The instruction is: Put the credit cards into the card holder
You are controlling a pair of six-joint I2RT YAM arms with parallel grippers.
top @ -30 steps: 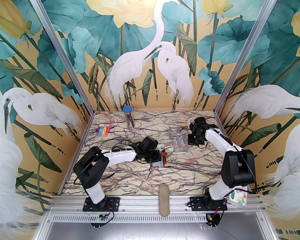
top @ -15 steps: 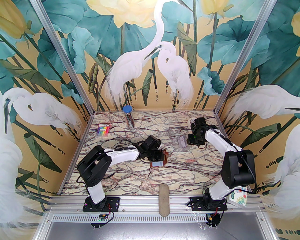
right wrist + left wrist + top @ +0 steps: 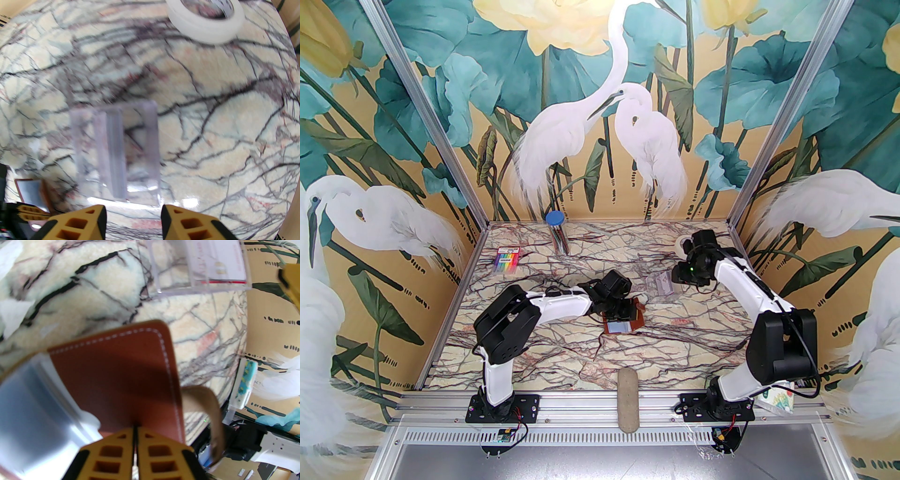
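Pinching card holder (image 3: 117, 371) edge between left fingers (image 3: 110, 451), right fingers (image 3: 77, 222) apart

The counter (image 3: 581, 347) looks like polished marble, cream with dark veins, and it throws back small spots of glare. The card holder (image 3: 117, 371) is smooth reddish-brown leather with a soft sheen and a pale stitched seam. Its sleeves (image 3: 28, 404) are shiny, bluish clear plastic. The left claw (image 3: 135, 428) and right claw (image 3: 133, 208) are matt yellow plastic moulded as an open lattice, with black trim. The clear case (image 3: 117, 159) is hard, glossy plastic, and the credit card (image 3: 215, 261) seen through it looks pale and slick. The tape roll (image 3: 206, 23) is matt white. The rails (image 3: 600, 403) are brushed aluminium.
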